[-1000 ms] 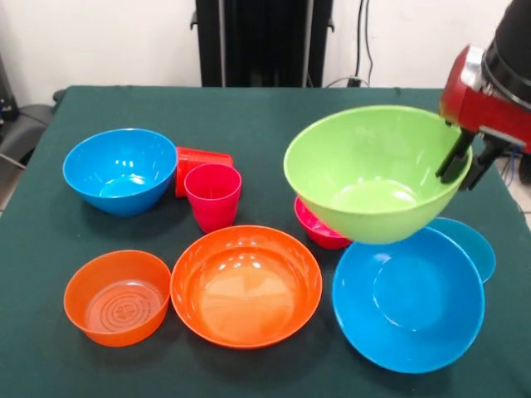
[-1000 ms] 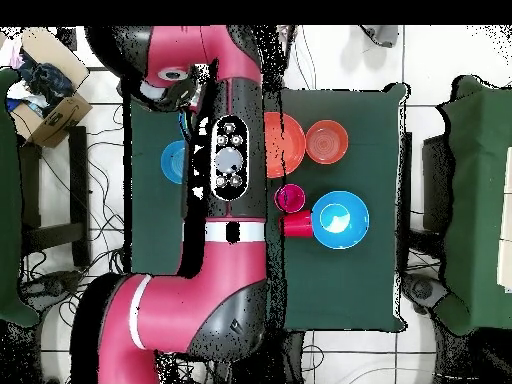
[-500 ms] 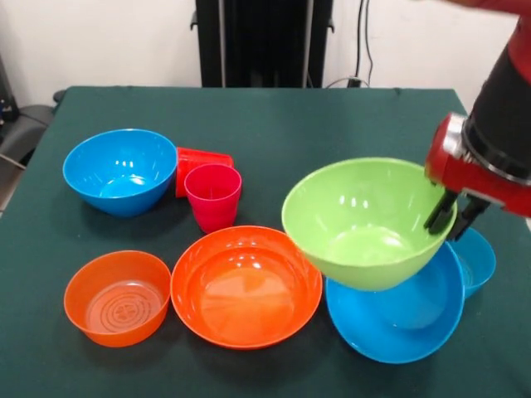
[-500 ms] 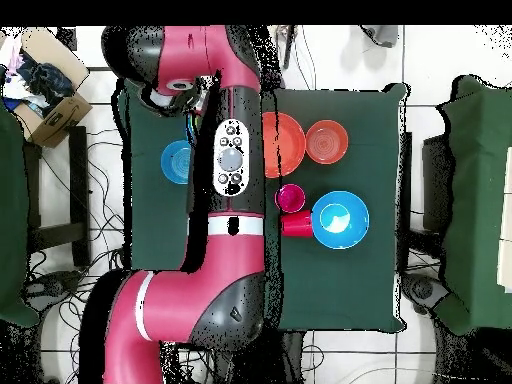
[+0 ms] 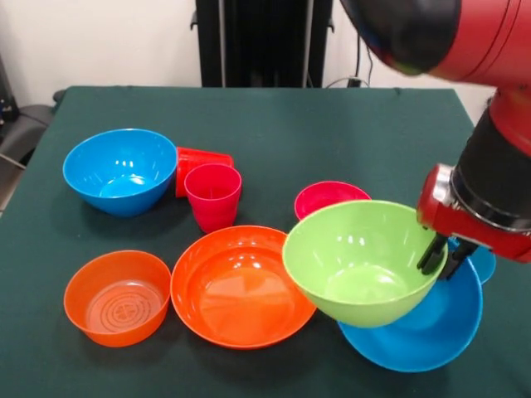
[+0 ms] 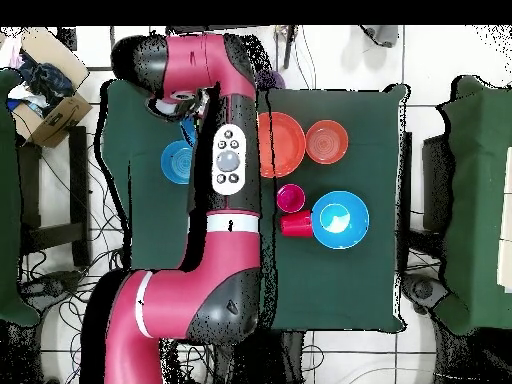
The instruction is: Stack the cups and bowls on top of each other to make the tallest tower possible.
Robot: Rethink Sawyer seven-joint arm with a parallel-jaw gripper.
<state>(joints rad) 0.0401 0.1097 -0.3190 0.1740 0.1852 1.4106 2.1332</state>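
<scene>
My gripper (image 5: pixel 442 259) is shut on the right rim of the lime green bowl (image 5: pixel 358 261). The bowl hangs tilted, low over the large blue bowl (image 5: pixel 427 327) at the front right; I cannot tell whether they touch. The small magenta bowl (image 5: pixel 330 197) sits just behind. The small light blue bowl (image 5: pixel 484 264) peeks out behind my gripper. The pink cup (image 5: pixel 213 196) stands upright; the red-orange cup (image 5: pixel 199 164) lies on its side behind it. The purple bowl is out of view. In the overhead view the arm (image 6: pixel 230 160) hides the gripper and the green bowl.
The large orange bowl (image 5: pixel 241 286) sits at front centre, the small ringed orange bowl (image 5: pixel 118 297) at front left, and the second large blue bowl (image 5: pixel 120 170) at mid left. The robot's black pedestal (image 5: pixel 264 41) stands at the table's far edge.
My gripper has carried the green bowl almost straight down, from well above the table to low over the large blue bowl. The magenta bowl now mostly shows.
</scene>
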